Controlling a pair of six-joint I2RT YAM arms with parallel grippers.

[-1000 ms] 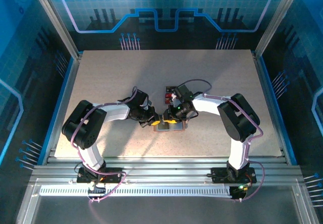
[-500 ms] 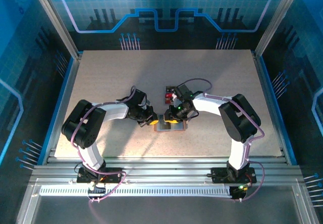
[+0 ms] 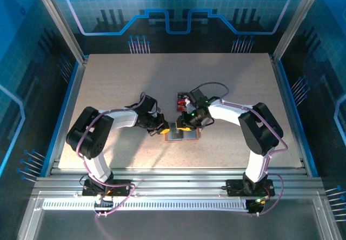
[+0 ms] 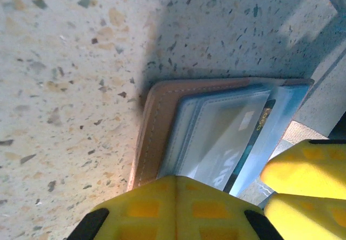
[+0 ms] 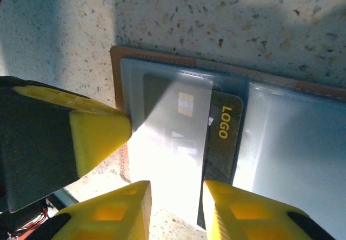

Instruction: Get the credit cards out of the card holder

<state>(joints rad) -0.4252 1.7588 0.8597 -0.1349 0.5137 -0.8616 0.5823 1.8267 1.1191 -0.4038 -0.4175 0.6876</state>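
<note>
My left end effector (image 4: 175, 188), pressed together, rests on the holder (image 4: 154, 126); my right end effector (image 5: 174, 197) hangs part-spread over a card (image 5: 224, 137).

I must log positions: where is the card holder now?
In the top view, the card holder lies open on the table, between the left fingers and the right fingers.
</note>
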